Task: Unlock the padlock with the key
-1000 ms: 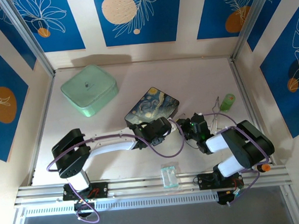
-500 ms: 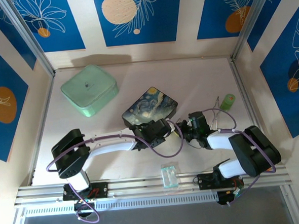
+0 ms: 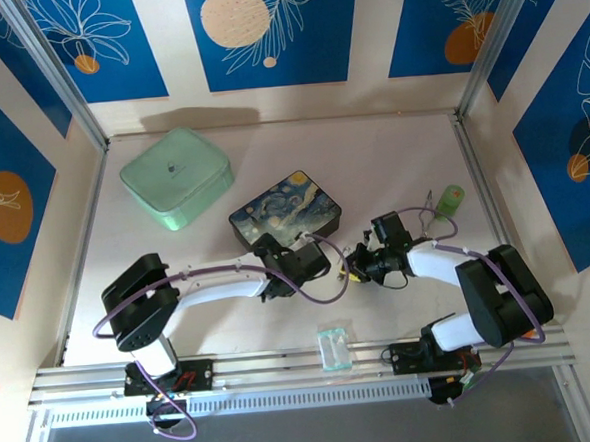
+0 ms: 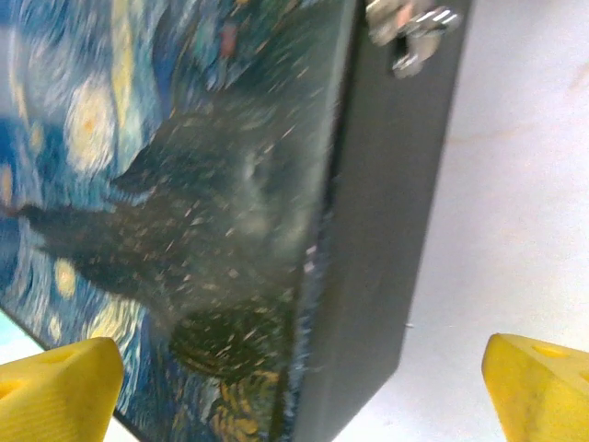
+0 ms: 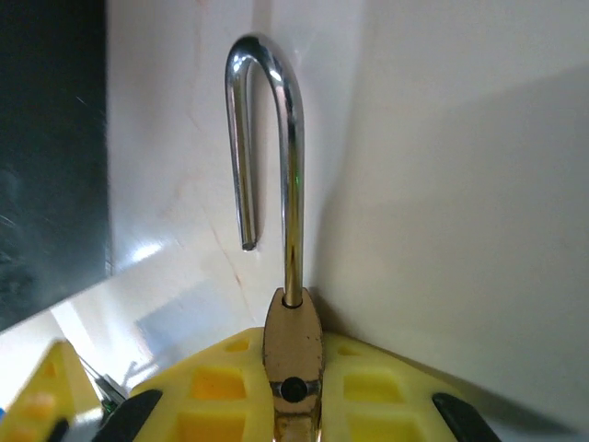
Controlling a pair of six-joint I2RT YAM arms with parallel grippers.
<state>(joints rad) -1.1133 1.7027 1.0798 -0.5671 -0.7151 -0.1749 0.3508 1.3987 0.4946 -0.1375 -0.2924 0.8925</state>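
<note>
My right gripper is shut on the padlock, pinching its brass body between the yellow fingers. The silver shackle stands up from the body, and its free end hangs clear of it, so the lock is open. From above, the right gripper holds the padlock low over the table, right of the starry-night tin. My left gripper is open over the tin's painted lid and dark side, with nothing between its yellow fingertips. The key is hidden.
A small silvery metal piece sits on the tin's dark side. A mint-green tin lies at the back left. A clear plastic packet rests by the front rail. A green item and bent wire lie right.
My left gripper opened wide and drew back to the left. The starry-night tin shifted left. My right gripper carried the padlock slightly toward the front rail and stayed shut on it.
</note>
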